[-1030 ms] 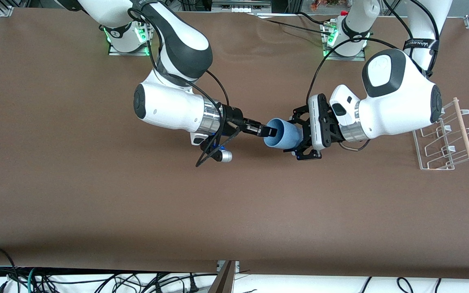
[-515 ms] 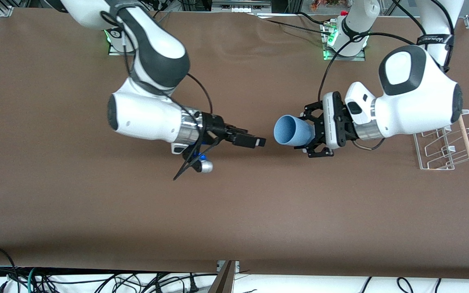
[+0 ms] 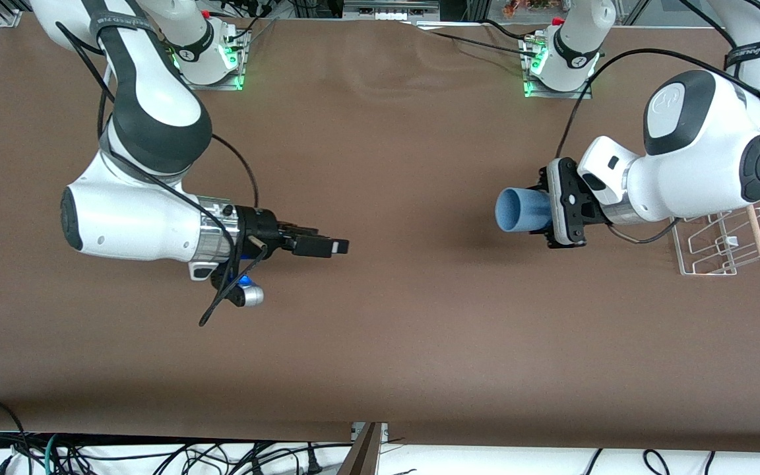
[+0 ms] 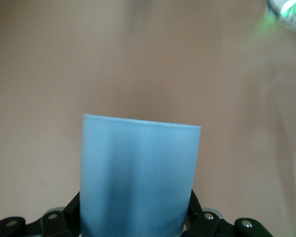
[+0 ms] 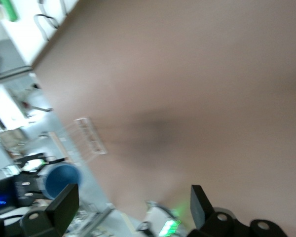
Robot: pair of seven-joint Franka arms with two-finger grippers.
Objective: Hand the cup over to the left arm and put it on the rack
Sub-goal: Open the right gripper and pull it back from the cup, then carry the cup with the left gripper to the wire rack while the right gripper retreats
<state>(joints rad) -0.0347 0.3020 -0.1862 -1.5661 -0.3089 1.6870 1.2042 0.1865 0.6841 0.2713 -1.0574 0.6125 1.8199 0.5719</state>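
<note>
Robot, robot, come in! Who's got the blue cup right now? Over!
Left gripper shut on cup, held sideways above the table beside the rack. Right gripper open, empty, over the table toward its own end. Nothing between cup and rack.

The front view was evenly and brightly lit from overhead, sharp across the whole brown tabletop. Shadows were soft: a faint dark patch lay on the cloth under the cup, and a broader dim band ran along the edge nearest the camera. Green indicator lights glowed at both arm bases. White arm shells showed mild sheen without blown-out glare. The left wrist view was softly blurred, its cup evenly lit with a pale vertical gradient, and a green smear sat in one corner. The right wrist view was heavily motion-blurred, with the rack smeared and washed out.
</note>
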